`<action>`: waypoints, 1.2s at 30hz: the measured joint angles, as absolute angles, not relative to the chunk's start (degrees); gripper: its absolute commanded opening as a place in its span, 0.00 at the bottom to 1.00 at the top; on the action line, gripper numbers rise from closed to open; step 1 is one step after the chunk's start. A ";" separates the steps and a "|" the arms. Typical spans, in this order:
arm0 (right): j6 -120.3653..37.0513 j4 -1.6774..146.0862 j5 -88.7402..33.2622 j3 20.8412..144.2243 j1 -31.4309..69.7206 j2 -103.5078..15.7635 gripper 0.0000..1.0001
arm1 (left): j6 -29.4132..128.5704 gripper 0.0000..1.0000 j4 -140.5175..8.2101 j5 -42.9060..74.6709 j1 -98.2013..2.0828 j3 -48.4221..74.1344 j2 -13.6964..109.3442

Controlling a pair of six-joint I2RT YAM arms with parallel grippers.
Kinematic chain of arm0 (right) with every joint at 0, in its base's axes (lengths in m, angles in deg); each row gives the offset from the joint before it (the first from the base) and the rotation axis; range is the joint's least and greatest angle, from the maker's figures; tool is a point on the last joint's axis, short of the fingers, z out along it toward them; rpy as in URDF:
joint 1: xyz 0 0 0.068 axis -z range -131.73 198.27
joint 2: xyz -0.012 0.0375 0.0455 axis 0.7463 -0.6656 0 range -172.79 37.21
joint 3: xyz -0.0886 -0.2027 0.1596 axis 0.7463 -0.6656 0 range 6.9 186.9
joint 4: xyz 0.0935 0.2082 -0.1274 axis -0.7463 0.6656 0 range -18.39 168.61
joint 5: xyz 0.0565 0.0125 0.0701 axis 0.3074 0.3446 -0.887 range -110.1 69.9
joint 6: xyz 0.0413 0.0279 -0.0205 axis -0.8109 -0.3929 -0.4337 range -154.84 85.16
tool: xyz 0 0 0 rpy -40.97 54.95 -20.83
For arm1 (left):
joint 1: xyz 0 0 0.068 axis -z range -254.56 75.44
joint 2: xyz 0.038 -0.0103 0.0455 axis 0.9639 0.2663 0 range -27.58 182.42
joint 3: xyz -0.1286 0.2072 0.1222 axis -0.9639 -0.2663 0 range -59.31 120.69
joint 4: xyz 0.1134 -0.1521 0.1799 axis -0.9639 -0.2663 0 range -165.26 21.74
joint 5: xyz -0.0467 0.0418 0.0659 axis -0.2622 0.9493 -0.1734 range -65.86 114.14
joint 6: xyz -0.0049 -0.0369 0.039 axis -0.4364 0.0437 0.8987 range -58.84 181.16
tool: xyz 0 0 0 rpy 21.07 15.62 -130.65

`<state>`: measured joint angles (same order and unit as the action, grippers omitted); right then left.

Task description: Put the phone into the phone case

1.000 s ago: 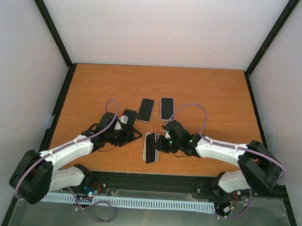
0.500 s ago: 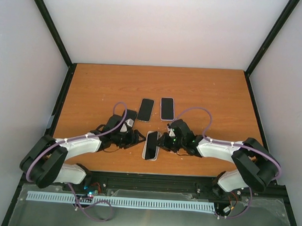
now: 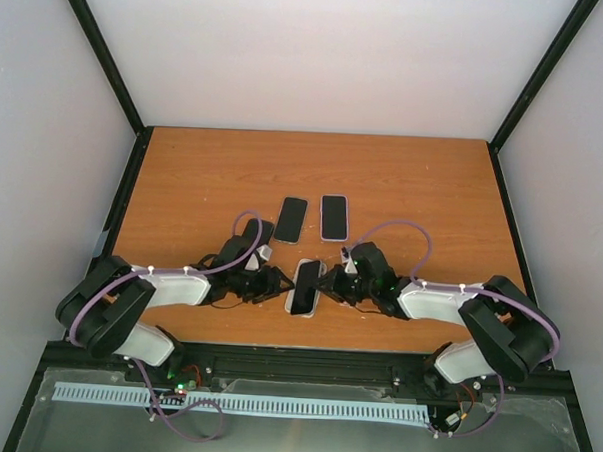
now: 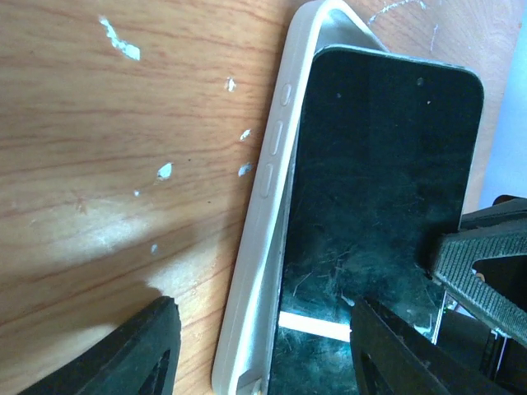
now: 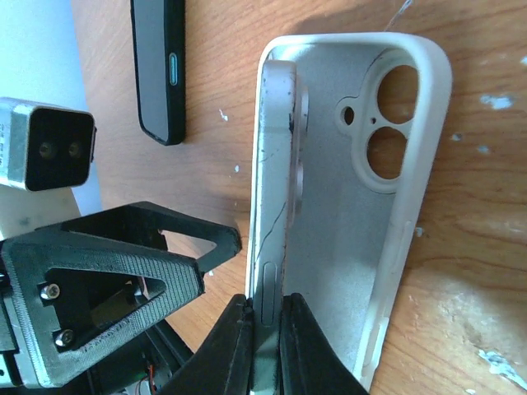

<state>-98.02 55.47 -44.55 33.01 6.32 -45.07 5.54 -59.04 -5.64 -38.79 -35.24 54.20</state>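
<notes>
Right gripper (image 5: 265,317) clenched on phone (image 5: 274,189), which stands tilted on edge in white phone case (image 5: 412,123) near table (image 3: 404,170) front edge (middle). Left gripper (image 4: 263,341) unclenched, straddling its side.

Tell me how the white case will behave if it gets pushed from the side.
The white case looks thin-walled with camera cutouts, so it will probably flex rather than stay rigid. It lies loose on the wooden table, so a sideways push would likely slide it. With the phone tilted inside, pinched by the right tool, one rim may lift.
</notes>
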 measured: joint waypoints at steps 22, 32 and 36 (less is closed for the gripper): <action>-98.96 44.82 -45.48 30.84 8.77 -50.23 0.03 | 2.16 0.51 -50.21 -9.33 -36.91 -36.11 58.57; -97.23 38.53 -47.80 30.78 9.49 -54.69 0.14 | 0.30 0.44 -48.64 -8.59 -36.89 -37.23 58.59; -95.55 43.03 -45.57 30.84 9.36 -54.40 0.29 | -2.30 0.43 -46.00 -10.55 -35.71 -38.01 58.59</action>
<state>-95.55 43.03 -45.57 30.84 9.36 -54.40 -2.30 -46.00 -10.55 -35.71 -38.01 58.59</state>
